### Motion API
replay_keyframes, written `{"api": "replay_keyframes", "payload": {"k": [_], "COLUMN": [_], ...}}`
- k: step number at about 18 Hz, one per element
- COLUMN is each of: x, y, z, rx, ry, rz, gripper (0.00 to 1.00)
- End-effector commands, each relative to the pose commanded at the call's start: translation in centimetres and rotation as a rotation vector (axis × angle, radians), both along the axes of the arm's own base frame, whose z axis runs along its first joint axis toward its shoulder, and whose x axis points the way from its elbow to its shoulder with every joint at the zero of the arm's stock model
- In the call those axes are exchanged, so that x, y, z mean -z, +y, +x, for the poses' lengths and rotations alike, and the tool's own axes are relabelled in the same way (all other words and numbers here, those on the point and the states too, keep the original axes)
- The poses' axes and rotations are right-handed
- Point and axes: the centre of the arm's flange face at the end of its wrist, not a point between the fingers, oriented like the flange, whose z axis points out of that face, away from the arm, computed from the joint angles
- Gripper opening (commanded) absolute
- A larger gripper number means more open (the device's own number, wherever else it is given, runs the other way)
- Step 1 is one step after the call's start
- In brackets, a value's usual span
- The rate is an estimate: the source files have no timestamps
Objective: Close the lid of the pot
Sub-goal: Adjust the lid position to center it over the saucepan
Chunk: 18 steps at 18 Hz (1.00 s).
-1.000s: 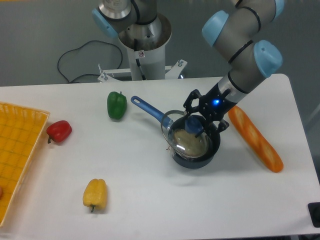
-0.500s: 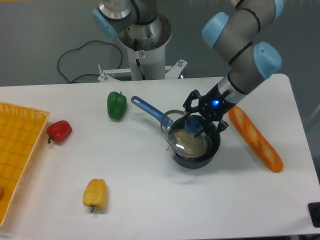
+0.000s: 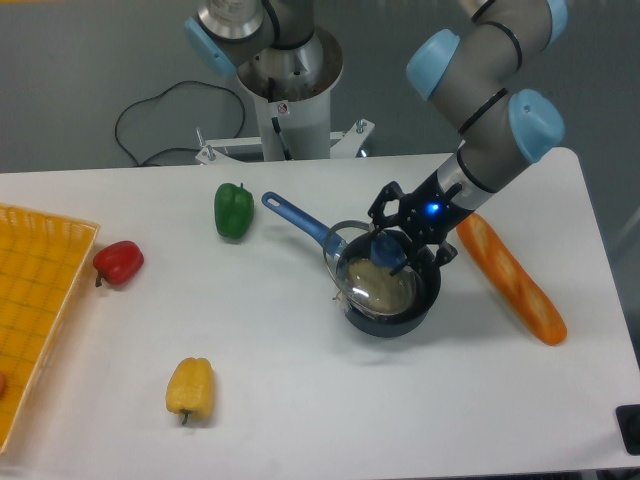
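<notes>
The dark pot (image 3: 398,312) stands right of the table's centre, its long blue handle (image 3: 297,218) pointing up and to the left. The glass lid (image 3: 366,272) rests tilted over the pot, its left rim sticking out past the pot's edge toward the handle. My gripper (image 3: 395,247) comes down from the upper right and its black fingers flank the lid's blue knob (image 3: 389,250). The jaws look shut on that knob, with a blue light glowing on the wrist.
A long bread loaf (image 3: 511,278) lies just right of the pot, close under my arm. A green pepper (image 3: 233,210) sits left of the handle, a red pepper (image 3: 119,262) farther left, a yellow pepper (image 3: 190,389) near the front. A yellow basket (image 3: 30,300) fills the left edge.
Almost nothing differs: the arm has shifted a hair to the right, while the lid and pot stay where they were.
</notes>
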Motion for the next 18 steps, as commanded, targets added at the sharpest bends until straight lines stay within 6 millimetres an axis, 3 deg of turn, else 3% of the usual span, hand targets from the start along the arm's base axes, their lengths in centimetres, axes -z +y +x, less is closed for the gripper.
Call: {"api": "replay_keyframes", "payload": {"k": [18], "x": [0.65], "y": [0.3], "z": [-0.06], "rx": [0.004], "ry": [-0.006], "rz": [-0.001], "gripper": [0.54]}}
